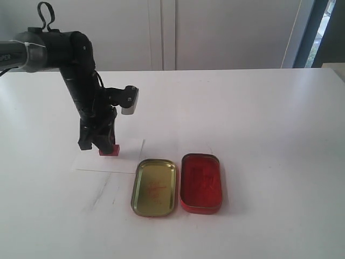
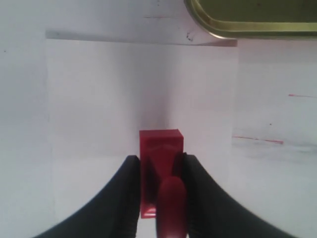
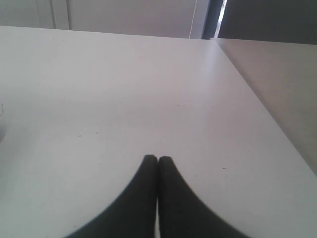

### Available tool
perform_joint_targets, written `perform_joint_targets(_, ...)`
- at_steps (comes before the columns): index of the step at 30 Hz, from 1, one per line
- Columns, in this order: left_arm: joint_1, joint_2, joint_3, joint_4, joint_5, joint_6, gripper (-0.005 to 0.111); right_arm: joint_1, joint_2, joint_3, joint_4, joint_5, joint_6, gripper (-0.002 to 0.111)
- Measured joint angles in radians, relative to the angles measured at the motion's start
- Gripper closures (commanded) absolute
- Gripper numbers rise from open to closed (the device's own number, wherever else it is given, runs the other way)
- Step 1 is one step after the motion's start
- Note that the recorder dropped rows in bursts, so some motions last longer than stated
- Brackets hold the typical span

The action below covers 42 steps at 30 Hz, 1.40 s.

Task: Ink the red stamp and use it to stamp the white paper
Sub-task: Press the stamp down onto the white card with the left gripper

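Gold lid (image 1: 154, 187) and red ink tin (image 1: 201, 182), side by side, lower centre of frame. Left hand (image 1: 99, 141), centre left: arm bent at elbow, pointing downward, clamped on red stamp (image 1: 109, 150), base down on white paper (image 1: 126, 156). Right hand (image 3: 157, 161): fingers pressed together, empty, over worktop (image 3: 148, 89).

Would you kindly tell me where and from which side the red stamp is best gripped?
Probably by its handle, from straight above: the red stamp stands upright, square base down on the white paper, as the left gripper holds it.
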Motion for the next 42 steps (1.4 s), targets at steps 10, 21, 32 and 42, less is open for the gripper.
perform_joint_targets(10, 0.000, 0.020, 0.000, 0.000, -0.015, 0.002, 0.107, 0.000, 0.000, 0.000, 0.000, 0.000, 0.000, 0.108)
perform_joint_targets(21, 0.000, 0.041, -0.012, -0.004, -0.026, 0.002, 0.107, 0.000, 0.000, 0.000, 0.000, 0.000, 0.000, 0.108)
perform_joint_targets(32, 0.007, 0.056, -0.024, -0.015, -0.008, 0.002, 0.107, 0.000, 0.000, 0.000, 0.000, 0.000, 0.000, 0.108)
perform_joint_targets(42, 0.008, 0.059, -0.024, -0.018, -0.006, 0.002, 0.107, 0.000, 0.000, 0.000, 0.000, 0.000, 0.000, 0.108)
